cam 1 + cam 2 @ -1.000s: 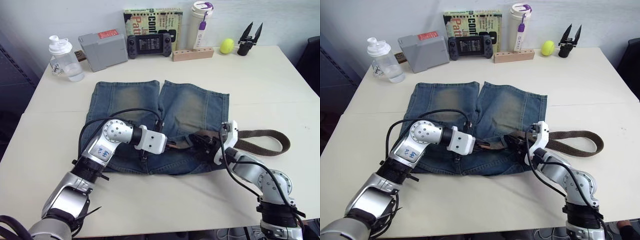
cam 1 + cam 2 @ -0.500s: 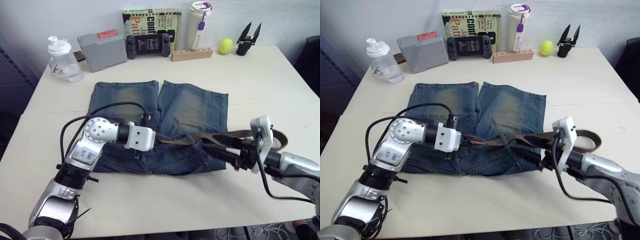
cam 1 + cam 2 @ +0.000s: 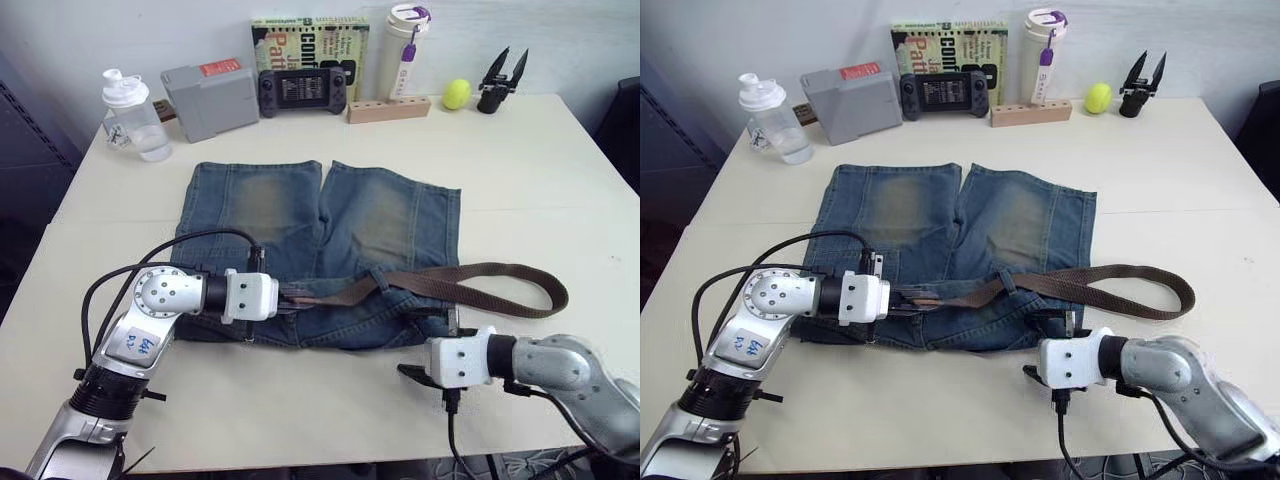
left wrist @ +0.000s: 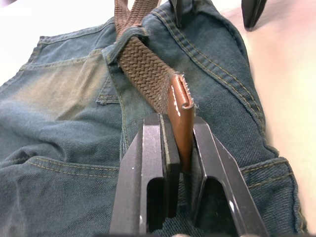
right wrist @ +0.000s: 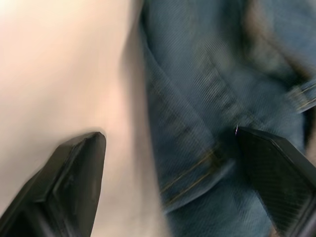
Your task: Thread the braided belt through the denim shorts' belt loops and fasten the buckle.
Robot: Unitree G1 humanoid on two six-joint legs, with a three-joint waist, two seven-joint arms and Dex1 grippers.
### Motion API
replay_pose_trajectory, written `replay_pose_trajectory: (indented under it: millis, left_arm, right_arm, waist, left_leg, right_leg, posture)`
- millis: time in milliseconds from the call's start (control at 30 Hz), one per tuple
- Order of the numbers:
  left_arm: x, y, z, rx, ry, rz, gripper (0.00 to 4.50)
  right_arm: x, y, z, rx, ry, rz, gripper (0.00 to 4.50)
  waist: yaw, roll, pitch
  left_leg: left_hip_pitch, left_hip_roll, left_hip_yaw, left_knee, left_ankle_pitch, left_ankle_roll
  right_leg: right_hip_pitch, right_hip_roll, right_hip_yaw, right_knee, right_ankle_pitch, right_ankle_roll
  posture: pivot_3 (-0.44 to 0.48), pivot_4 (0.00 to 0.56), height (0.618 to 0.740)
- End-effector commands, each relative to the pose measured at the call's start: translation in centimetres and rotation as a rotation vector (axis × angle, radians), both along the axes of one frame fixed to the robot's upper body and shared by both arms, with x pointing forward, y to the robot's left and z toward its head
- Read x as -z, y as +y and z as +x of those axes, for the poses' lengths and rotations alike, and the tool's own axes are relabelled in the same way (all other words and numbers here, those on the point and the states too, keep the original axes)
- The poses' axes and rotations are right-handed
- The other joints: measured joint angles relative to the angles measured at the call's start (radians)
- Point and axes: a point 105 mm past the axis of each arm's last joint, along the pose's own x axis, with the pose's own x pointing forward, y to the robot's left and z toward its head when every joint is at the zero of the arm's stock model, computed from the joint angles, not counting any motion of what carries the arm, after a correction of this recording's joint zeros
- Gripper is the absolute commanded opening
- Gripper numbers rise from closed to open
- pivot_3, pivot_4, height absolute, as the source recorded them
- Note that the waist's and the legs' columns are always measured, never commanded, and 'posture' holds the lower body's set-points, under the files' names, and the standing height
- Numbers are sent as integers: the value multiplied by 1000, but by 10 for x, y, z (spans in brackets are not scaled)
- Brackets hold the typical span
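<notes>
A: Head views first. What's on the desk (image 3: 560, 190)?

B: One pair of shorts (image 3: 320, 250) lies flat in the middle, legs pointing to the far edge. One belt (image 3: 470, 285) lies across the waistband: its leather tip is near the shorts' middle, it passes under one loop (image 3: 381, 279), then runs off the shorts' right side and folds back in a flat bend on the bare desk.

A: And the arms?

B: Two. The left gripper (image 3: 292, 297) lies over the waistband, holding the belt's tip. The right gripper (image 3: 428, 355) sits at the shorts' near right corner, by the desk's near edge.

A: Anything behind the shorts?

B: Along the far edge, counting from the left: one shaker bottle (image 3: 132, 116), one grey box (image 3: 208, 98), one game console (image 3: 304, 90), one book (image 3: 308, 40) standing behind it, one wooden block (image 3: 388, 107), one tall cup (image 3: 402, 45), one yellow ball (image 3: 457, 94) and one spare black gripper (image 3: 502, 80).

A: Left wrist view?

B: Its two fingers (image 4: 148, 163) are closed tight on the belt's brown leather tip (image 4: 179, 123), held on edge between them. The braided strap runs away over the denim and under the one loop (image 4: 129, 35).

A: Right wrist view?

B: Two fingers (image 5: 69, 173) spread wide with nothing in them, one over bare desk, the other over the shorts' waistband.

A: The buckle?

B: I can't pick it out.
</notes>
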Motion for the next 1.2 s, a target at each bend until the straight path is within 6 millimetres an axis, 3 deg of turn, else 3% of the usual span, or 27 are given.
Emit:
replay_pose_trajectory:
  millis: [33, 100, 167, 300, 333, 400, 600, 967, 1033, 1067, 1167, 1200]
  left_arm:
    - [-11, -4, -3, 9, -43, -32, 0]
    - [-11, -4, -3, 9, -45, -32, 0]
    - [-12, -4, -2, 7, -47, -31, 0]
    - [-11, -4, -2, 11, -56, -22, 0]
    - [-11, -4, -2, 15, -60, -20, 0]
    - [-10, -6, -4, 27, -73, -19, 0]
    - [-14, -7, -2, 47, -221, -5, 0]
    - [-19, -12, 2, 65, -400, -37, 0]
    - [-16, -11, 0, 71, -423, -30, 0]
    - [-16, -10, 0, 72, -433, -29, 0]
    - [-16, -10, -3, 66, -467, -43, 0]
    - [-15, -11, -5, 66, -475, -46, 0]
  right_arm:
    - [21, -16, 16, 99, -25, -77, 3199]
    - [26, -21, 20, 132, -26, -81, 2241]
    - [28, -28, 23, 179, -31, -81, 1635]
    - [28, -63, 36, 316, -56, -123, 52]
    - [27, -77, 41, 364, -70, -141, 45]
    - [23, -101, 48, 435, -98, -170, 45]
    - [15, -122, 52, 471, -110, -175, 45]
    - [15, -106, 47, 489, 19, -5, 45]
    - [6, -101, 46, 558, 106, 157, 1056]
    - [2, -98, 45, 577, 145, 224, 1301]
    - [-26, -86, 39, 623, 324, 467, 2872]
    - [-39, -80, 35, 607, 407, 550, 3181]
  waist:
    - [-1, -4, -2]
    - [-1, -5, -3]
    - [-1, -5, -3]
    - [4, -6, -3]
    - [5, -6, -3]
    - [8, -6, -4]
    - [24, -6, -4]
    - [29, -5, -4]
    - [30, -5, -4]
    - [30, -5, -4]
    - [26, -5, -3]
    - [24, -3, -2]
  left_leg:
    - [0, 1, 0, 0, 0, 0]
    - [2, 1, 0, 1, 0, 0]
    - [3, 1, 0, 1, 0, 0]
    - [3, 0, -6, 7, 0, 0]
    - [3, 0, -7, 7, -1, 0]
    - [3, 0, -10, 9, -1, 1]
    - [3, -1, -10, 10, -3, 3]
    - [3, -1, -10, 10, -3, 3]
    - [3, -1, -10, 10, -3, 3]
    - [3, -1, -11, 10, -3, 3]
    - [2, 0, -11, 9, -3, 3]
    - [3, 0, -11, 9, -3, 4]
  right_leg:
    - [0, 1, 0, 0, 0, 0]
    - [2, 0, 0, 0, 0, 0]
    - [3, 0, 0, 0, 0, 0]
    - [8, -1, -4, 0, 0, 0]
    - [10, -1, -5, -1, 0, 0]
    - [13, -2, -6, -2, 1, 1]
    - [14, -4, -6, -4, 1, 2]
    - [14, -3, -7, -4, 2, 3]
    - [14, -3, -8, -4, 2, 3]
    - [14, -3, -8, -4, 2, 3]
    - [14, -2, -8, -4, 2, 3]
    - [14, -2, -7, -4, 2, 3]
  posture:
    - [0, 150, 720]
    - [0, 150, 720]
    - [0, 150, 720]
    - [0, 150, 720]
    - [0, 150, 720]
    - [0, 150, 720]
    - [0, 150, 720]
    - [0, 150, 720]
    - [0, 150, 720]
    - [0, 150, 720]
    - [0, 150, 720]
    - [0, 150, 720]
